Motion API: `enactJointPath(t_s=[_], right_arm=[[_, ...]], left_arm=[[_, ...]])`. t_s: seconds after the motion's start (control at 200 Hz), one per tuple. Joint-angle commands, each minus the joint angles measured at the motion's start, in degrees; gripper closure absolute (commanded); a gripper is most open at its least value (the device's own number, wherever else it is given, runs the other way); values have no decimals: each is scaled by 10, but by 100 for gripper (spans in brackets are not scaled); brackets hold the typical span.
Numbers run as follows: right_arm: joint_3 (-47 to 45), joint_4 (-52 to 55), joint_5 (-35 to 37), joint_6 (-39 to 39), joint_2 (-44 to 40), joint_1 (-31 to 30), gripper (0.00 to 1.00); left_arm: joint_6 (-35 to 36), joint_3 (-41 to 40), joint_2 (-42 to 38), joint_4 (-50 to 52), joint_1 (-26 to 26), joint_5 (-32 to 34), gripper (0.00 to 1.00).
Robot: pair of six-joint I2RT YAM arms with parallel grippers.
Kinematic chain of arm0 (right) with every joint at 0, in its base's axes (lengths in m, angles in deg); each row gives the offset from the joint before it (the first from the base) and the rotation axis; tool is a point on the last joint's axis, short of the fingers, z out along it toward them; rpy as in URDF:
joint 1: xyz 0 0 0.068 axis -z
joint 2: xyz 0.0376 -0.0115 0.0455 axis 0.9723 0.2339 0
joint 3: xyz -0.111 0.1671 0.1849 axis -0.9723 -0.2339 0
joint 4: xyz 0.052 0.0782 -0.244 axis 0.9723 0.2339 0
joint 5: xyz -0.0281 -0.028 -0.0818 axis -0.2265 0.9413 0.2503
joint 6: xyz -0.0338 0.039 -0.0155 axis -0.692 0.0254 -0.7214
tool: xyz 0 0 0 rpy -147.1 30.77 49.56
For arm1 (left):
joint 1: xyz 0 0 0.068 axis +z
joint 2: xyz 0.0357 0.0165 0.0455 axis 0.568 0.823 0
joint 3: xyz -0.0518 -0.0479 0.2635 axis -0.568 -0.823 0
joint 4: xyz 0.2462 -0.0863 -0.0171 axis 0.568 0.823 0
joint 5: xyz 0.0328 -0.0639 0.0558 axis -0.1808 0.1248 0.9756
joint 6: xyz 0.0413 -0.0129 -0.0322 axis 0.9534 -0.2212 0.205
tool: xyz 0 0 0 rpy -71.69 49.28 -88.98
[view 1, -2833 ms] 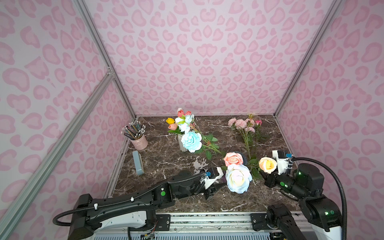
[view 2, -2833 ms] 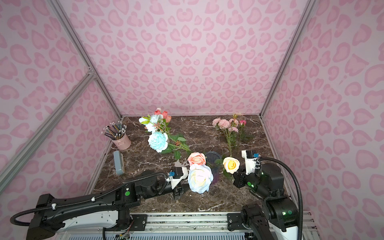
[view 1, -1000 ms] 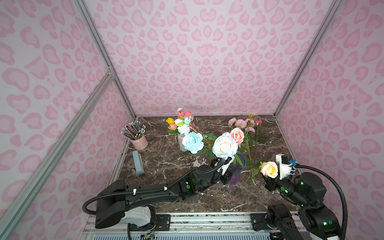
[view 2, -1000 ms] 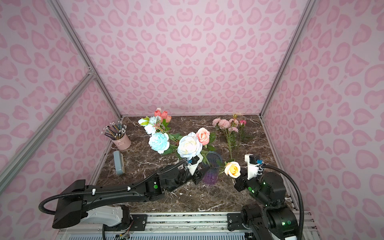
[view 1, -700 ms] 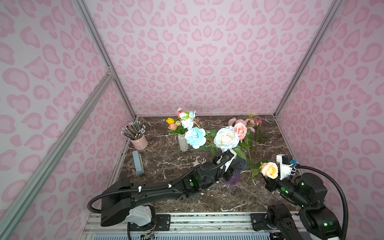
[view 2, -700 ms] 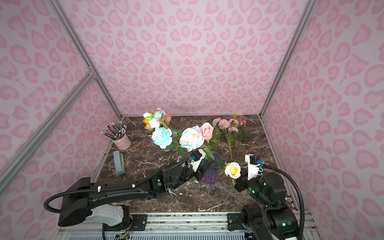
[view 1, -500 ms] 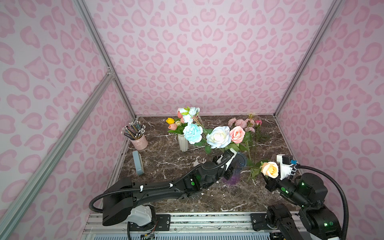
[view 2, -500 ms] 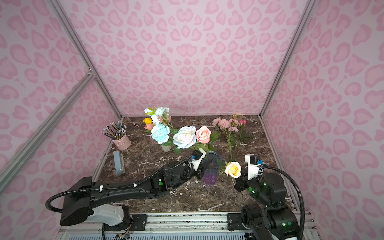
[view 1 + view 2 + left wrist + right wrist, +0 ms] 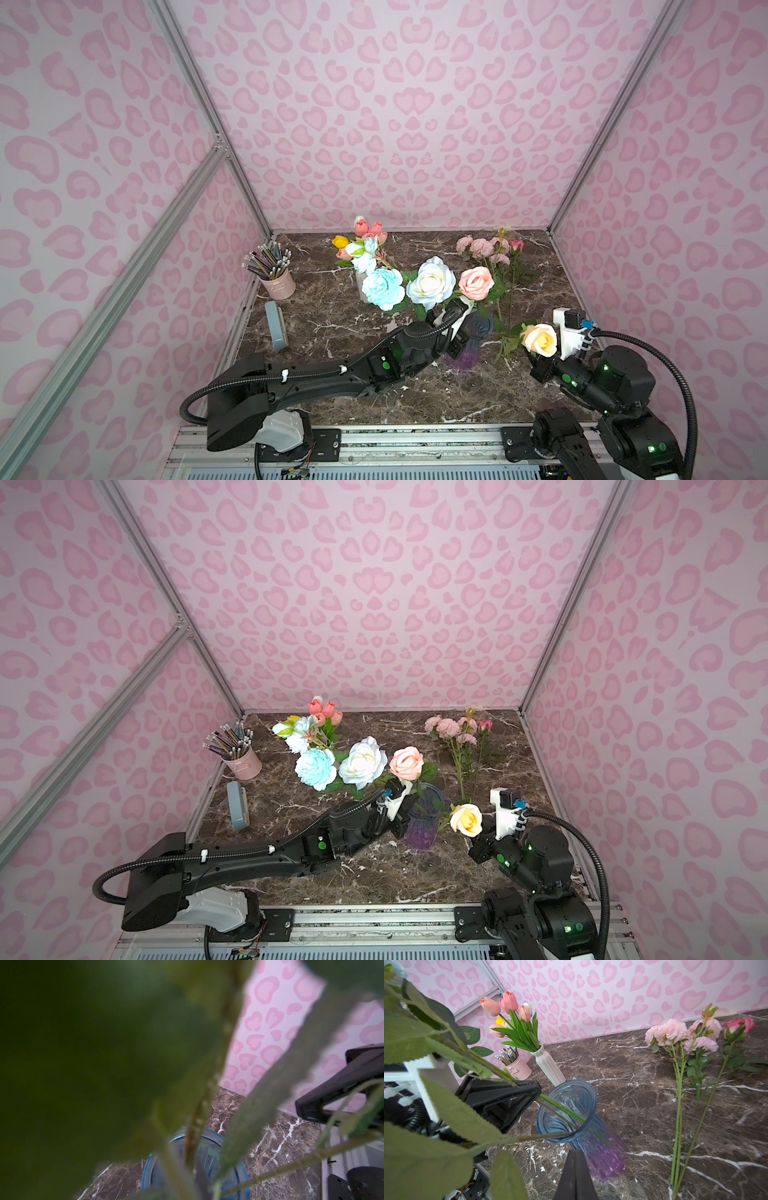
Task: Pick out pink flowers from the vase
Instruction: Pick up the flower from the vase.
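1. The brown marble table fills the floor of the pink-patterned booth.
2. The left arm reaches from the near left toward the middle. The left gripper sits just beside the vase mouth, its fingers pinched narrow on the green stems that run down into the vase.
3. The right arm sits at the near right. The right gripper points at the vase with its fingers pressed together; whether they pinch a stem I cannot tell.
4. A bunch of pink flowers lies on the table at the far right, with the blooms far and the long stems running nearward.
5. The glass vase, blue above and purple below, stands near the middle between the two grippers.
6. A white rose and a pale blue bloom lean to the left of the vase.
7. The pink rose rises just right of the white rose, over the vase mouth.
8. A peach-yellow rose hangs just beside the right gripper, right of the vase.
9. A white ribbed vase further back holds salmon-pink tulips.
10. A pink pencil cup stands at the far left, and a grey block lies just nearer.
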Motion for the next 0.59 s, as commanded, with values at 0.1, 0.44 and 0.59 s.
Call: enactJointPath(t_s=[0.1, 0.44, 0.59], right_arm=[[12, -11, 2, 0, 0, -1, 100], [87, -22, 58, -29, 24, 0, 100], [122, -75, 76, -50, 61, -1, 92]], left_arm=[[36, 21, -25, -3, 0, -39, 96], [81, 106, -93, 126, 0, -92, 97], [103, 154, -113, 179, 0, -107, 97]])
